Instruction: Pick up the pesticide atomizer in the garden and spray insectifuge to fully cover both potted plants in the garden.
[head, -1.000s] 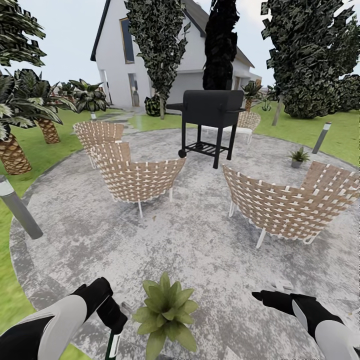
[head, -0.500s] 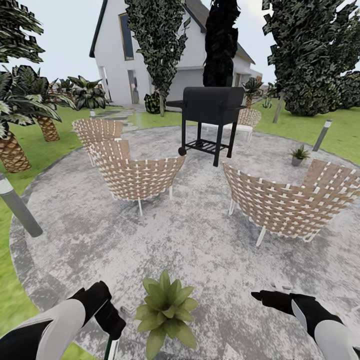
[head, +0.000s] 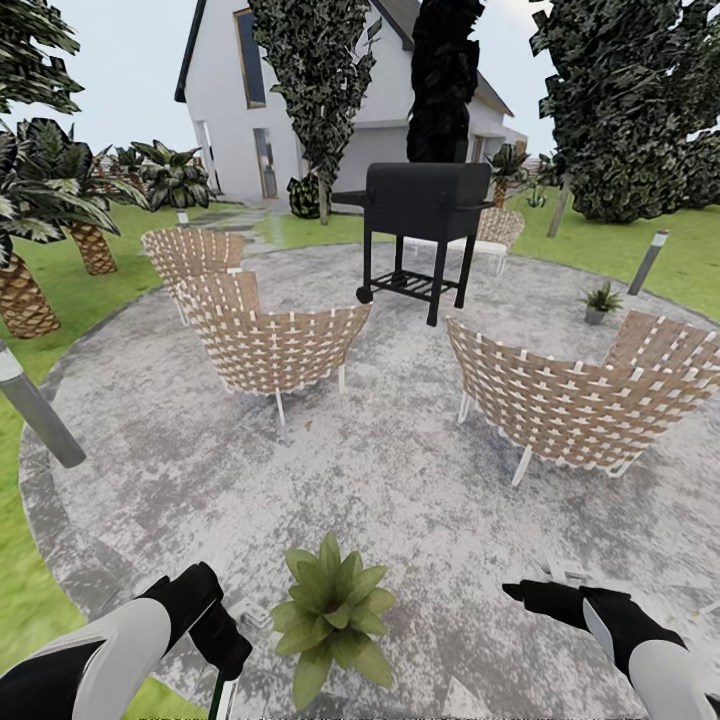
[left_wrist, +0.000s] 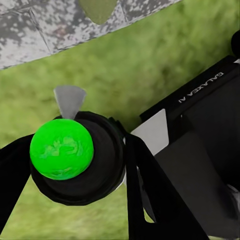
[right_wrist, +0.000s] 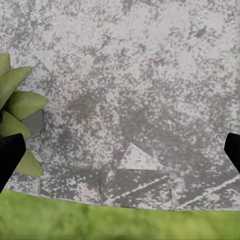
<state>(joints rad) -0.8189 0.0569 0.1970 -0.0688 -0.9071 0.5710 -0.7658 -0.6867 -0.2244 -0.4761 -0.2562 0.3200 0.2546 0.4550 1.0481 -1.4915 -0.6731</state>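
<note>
the left gripper (head: 222, 640) is clamped on the spray bottle (left_wrist: 75, 157), whose nozzle dot shows green. the near potted plant (head: 330, 612) sits at six o'clock on the patio (head: 400, 500), just beside that gripper; a grey cone of spray is visible. the far potted plant (head: 601, 301) waits at two o'clock. the right gripper (head: 520, 592) hangs empty, jaws apart.

You could read one marking: "GALAXEA AI", printed in white on the black arm housing (left_wrist: 210, 95), upper right.
</note>
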